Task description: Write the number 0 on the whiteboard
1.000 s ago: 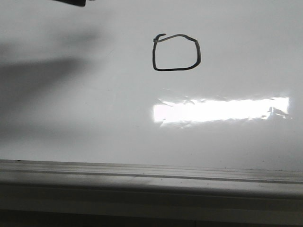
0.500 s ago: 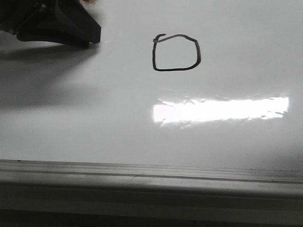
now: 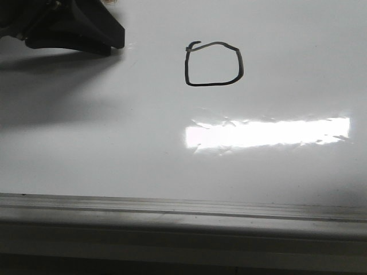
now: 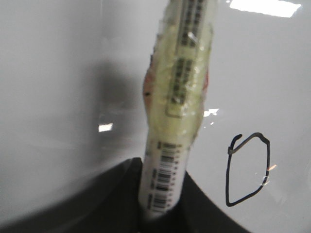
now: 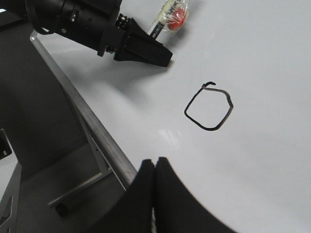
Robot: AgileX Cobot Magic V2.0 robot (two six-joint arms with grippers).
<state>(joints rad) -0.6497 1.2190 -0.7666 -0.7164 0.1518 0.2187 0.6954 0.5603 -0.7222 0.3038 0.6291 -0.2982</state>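
Note:
The number 0 (image 3: pixel 211 85) is a boxy black loop with a small hook at its upper-left corner, drawn on the glossy whiteboard (image 3: pixel 114 143). My left gripper (image 3: pixel 106 41) hangs over the board to the left of the loop, apart from it, shut on a tape-wrapped marker (image 4: pixel 177 97) with barcode labels. The right wrist view shows that gripper (image 5: pixel 160 54), the marker (image 5: pixel 167 17) sticking out beyond it, and the number 0 (image 5: pixel 197 122). My right gripper (image 5: pixel 155 167) is shut on nothing, near the board's framed edge. The left wrist view also catches the number 0 (image 4: pixel 227 179).
A grey metal frame strip (image 3: pixel 183 212) runs along the whiteboard's near edge. A bright rectangular light glare (image 3: pixel 266 133) lies on the board below the loop. Beyond the frame (image 5: pixel 82 111) are a dark stand with a caster and the floor.
My left gripper has come into the front view at the top left over the last second and has barely shifted since half a second ago. The drawn loop is unchanged.

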